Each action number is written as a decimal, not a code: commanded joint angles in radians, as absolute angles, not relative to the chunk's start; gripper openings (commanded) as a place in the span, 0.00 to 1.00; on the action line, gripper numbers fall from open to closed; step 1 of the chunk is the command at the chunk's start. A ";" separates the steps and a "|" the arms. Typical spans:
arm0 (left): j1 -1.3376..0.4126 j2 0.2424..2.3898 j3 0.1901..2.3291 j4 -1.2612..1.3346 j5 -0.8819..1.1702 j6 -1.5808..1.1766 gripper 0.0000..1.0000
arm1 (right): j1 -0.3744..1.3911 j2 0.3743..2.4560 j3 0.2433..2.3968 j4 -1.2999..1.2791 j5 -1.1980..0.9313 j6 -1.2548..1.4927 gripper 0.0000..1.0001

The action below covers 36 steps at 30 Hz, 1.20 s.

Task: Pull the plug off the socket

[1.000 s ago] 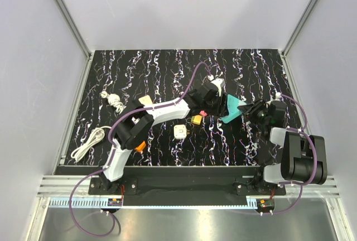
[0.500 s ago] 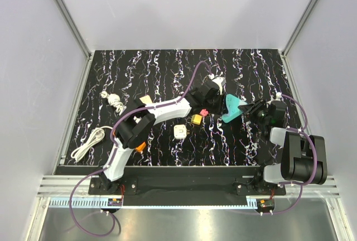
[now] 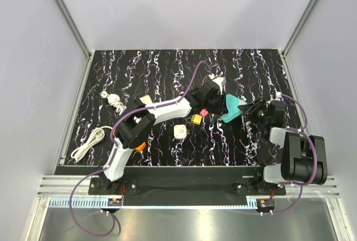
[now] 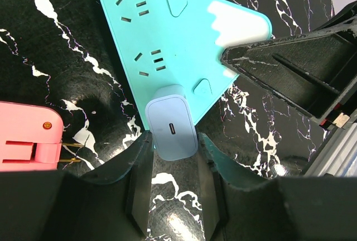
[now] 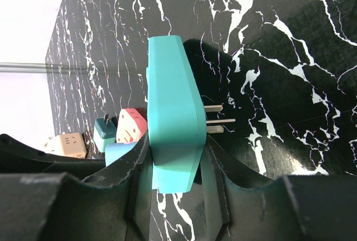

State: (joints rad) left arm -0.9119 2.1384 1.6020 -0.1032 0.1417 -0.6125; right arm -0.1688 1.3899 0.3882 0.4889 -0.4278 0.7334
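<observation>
Pinching the plug (image 4: 171,125) by its smooth, rigid sides with left gripper (image 4: 172,143); clamping teal socket (image 5: 170,112) edgewise in right gripper (image 5: 174,160); light, probably slippery, prongs hidden.

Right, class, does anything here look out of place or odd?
Yes: the teal socket is not lying flat. The right end effector holds it up on edge, its bare pins sticking out sideways, while the left end effector grips the blue plug in it.

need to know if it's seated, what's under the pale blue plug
The teal socket block lies under the pale blue plug. Its prongs and the outlet holes are hidden by its body.
</observation>
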 commanded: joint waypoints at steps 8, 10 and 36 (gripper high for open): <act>-0.951 2.031 1.660 -0.025 0.178 -0.624 0.00 | -0.121 1.384 0.405 0.379 -0.331 0.667 0.00; -0.951 2.025 1.661 -0.022 0.175 -0.630 0.00 | -0.117 1.382 0.406 0.374 -0.325 0.666 0.00; -0.956 1.783 1.460 0.179 0.023 -0.673 0.00 | -0.060 1.338 0.413 0.319 -0.210 0.652 0.00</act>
State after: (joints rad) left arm -0.9337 1.9636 1.4300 -0.0788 0.0116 -0.6598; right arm -0.0578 1.3293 0.4145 0.4122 -0.3855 0.7498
